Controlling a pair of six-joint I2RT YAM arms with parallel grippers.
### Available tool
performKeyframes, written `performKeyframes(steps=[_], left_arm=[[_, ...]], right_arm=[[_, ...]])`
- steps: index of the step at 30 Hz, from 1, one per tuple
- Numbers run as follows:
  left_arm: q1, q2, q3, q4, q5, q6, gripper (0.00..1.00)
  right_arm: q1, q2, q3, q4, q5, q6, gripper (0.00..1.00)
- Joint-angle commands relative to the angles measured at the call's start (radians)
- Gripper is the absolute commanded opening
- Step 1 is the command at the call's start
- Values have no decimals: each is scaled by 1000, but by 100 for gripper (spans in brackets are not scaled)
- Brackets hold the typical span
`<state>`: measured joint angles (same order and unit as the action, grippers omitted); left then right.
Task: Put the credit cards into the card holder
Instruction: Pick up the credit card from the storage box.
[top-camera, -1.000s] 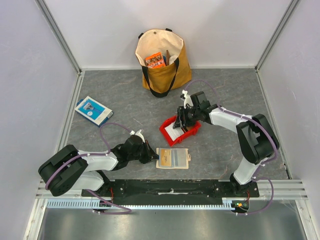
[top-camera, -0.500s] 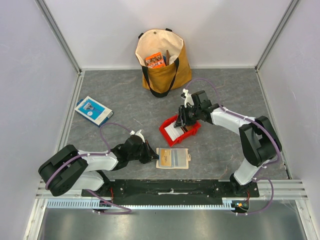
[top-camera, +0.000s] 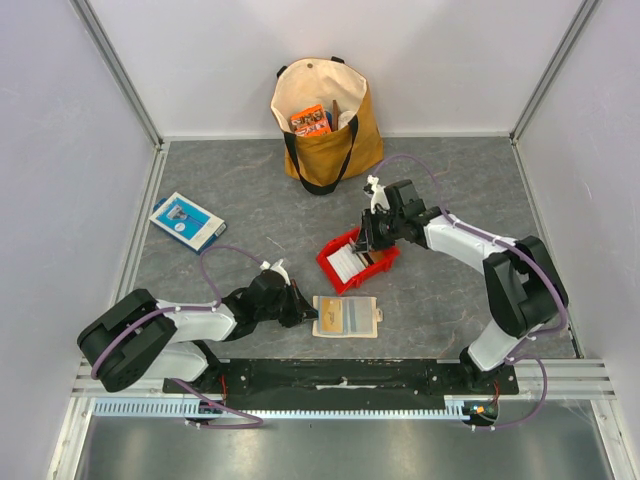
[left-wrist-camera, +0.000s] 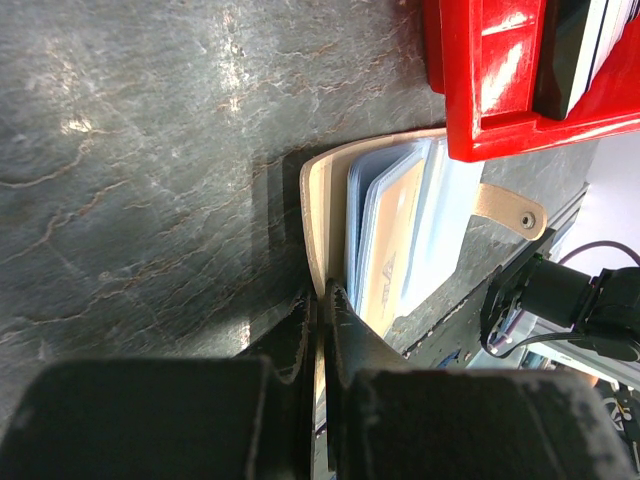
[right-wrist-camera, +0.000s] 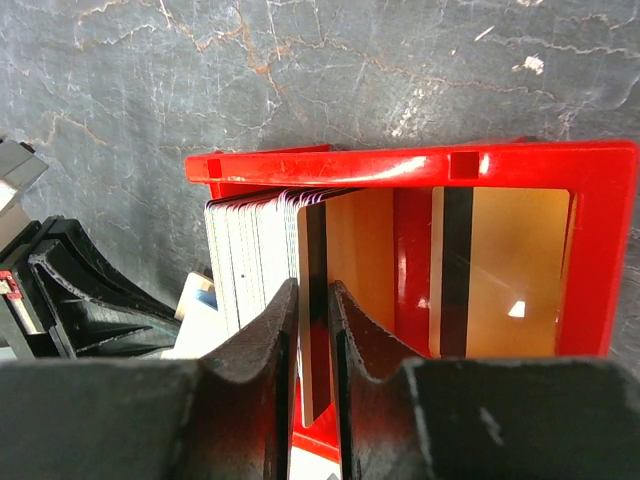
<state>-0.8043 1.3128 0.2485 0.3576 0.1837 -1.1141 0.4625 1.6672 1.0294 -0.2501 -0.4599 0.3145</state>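
Note:
The beige card holder (top-camera: 346, 316) lies open near the front edge, with pale cards in its slots. My left gripper (top-camera: 303, 311) is shut on its left flap; in the left wrist view the jaws (left-wrist-camera: 322, 290) pinch the beige edge (left-wrist-camera: 322, 210). The red tray (top-camera: 385, 262) holds a stack of white credit cards (right-wrist-camera: 250, 260) and orange-brown ones. My right gripper (top-camera: 368, 243) is down in the tray, its jaws (right-wrist-camera: 312, 290) shut on an upright orange-brown card with a black stripe (right-wrist-camera: 350, 240). Another orange-brown card (right-wrist-camera: 500, 270) stands in the tray's right compartment.
A tan tote bag (top-camera: 340, 150) stands at the back middle with an orange packet (top-camera: 310, 120) inside. A blue-and-white flat box (top-camera: 186, 221) lies at the left. The tray's red wall (left-wrist-camera: 500, 90) is close beside the card holder. Walls enclose the table.
My right gripper has risen slightly over the tray, uncovering more of the white cards. The left arm and the card holder have not moved.

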Motion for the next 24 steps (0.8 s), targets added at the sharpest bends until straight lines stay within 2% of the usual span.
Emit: performKeyframes(steps=[1,6,9,14,20,24], left_arm=[[-3,34,-41,-141,-49,77,2],[-4,29,-43,-141,-49,77,2],[-4,28,-45,-141,-47,79,2],[-4,37,-41,-140,-47,79,2],[-3,37,-41,-138,-47,79,2],[-1,36,-43,-138,-49,79,2]], right_arm=[[1,-57,35,2,50,-2,22],[1,-57,29,-20,165,-6,10],[11,-38,28,-35,242,-18,6],[47,5,32,-37,286,-37,2],[160,16,34,-34,552,-51,0],[196,22,21,-37,607,-60,4]])
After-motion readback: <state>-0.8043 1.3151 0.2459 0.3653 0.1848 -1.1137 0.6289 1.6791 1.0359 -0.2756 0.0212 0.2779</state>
